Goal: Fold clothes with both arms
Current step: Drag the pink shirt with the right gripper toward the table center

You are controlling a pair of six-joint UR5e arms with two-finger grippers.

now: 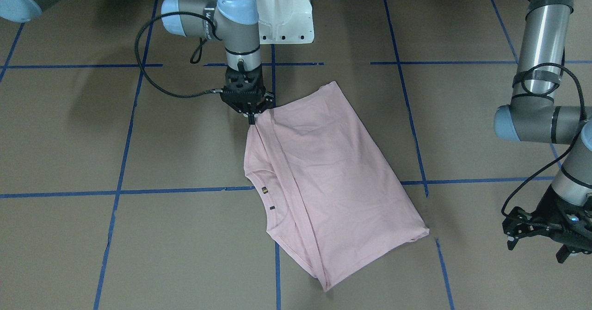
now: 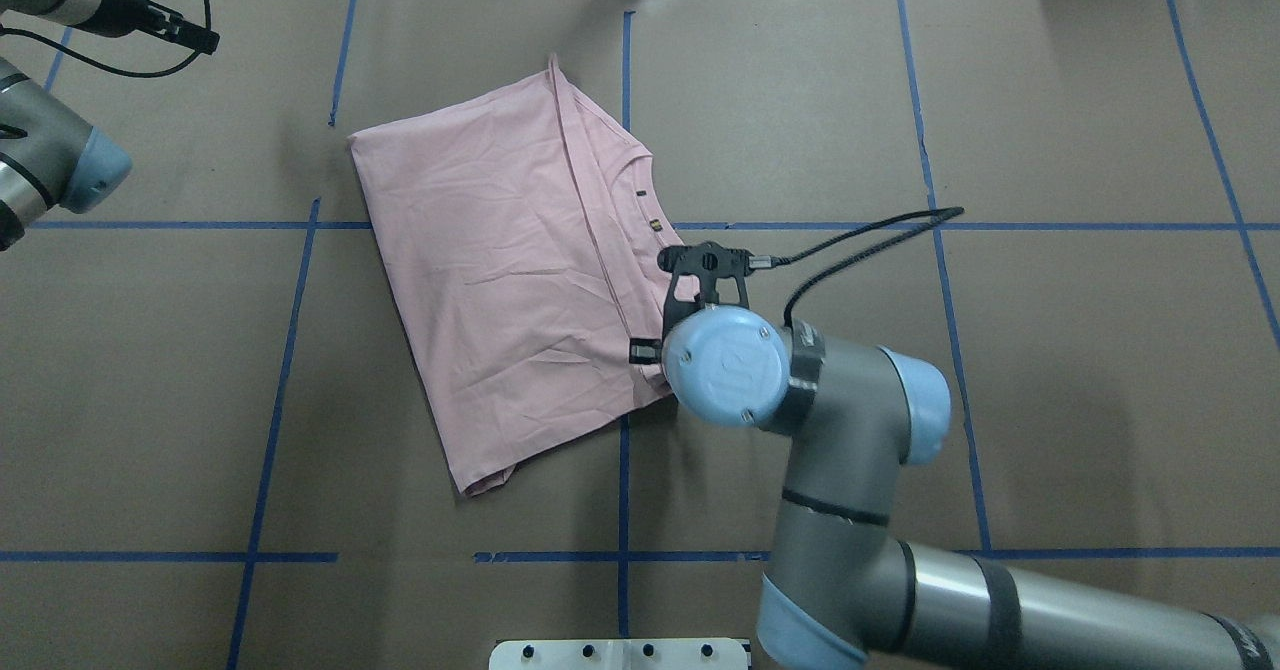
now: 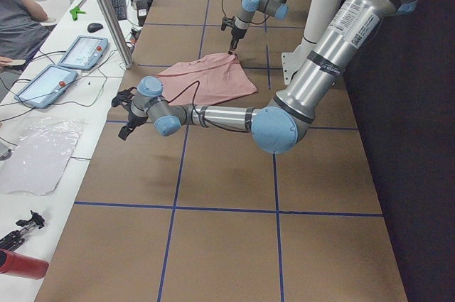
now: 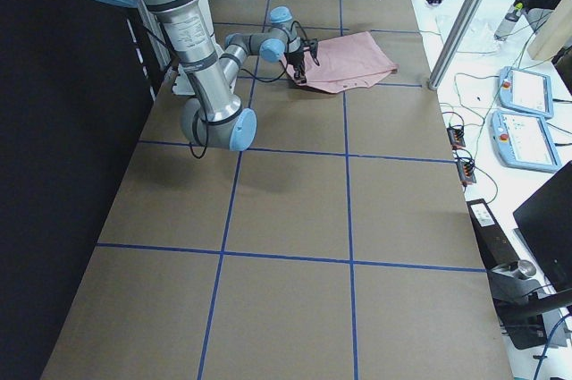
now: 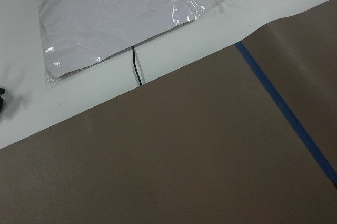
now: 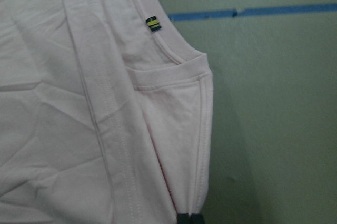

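Note:
The pale pink T-shirt [image 1: 333, 171] lies on the brown table, folded lengthwise and skewed, with its plain side up and the print hidden. Two small tags show at the collar [image 1: 264, 190]. My right gripper [image 1: 252, 117] points down at a slight tilt and is shut on the shirt's edge near the shoulder, at the end closest to the robot. The right wrist view shows the fingertips [image 6: 188, 218] pinched on a hem of the shirt [image 6: 79, 103]. My left gripper [image 1: 539, 238] is open and empty, far off to the side of the shirt, over bare table.
The table is covered in brown paper [image 2: 1050, 370] with a grid of blue tape lines [image 2: 930, 150]. The white pedestal base [image 1: 282, 9] stands behind the shirt. The left wrist view shows the table edge and a clear plastic bag [image 5: 121, 18] on a white bench.

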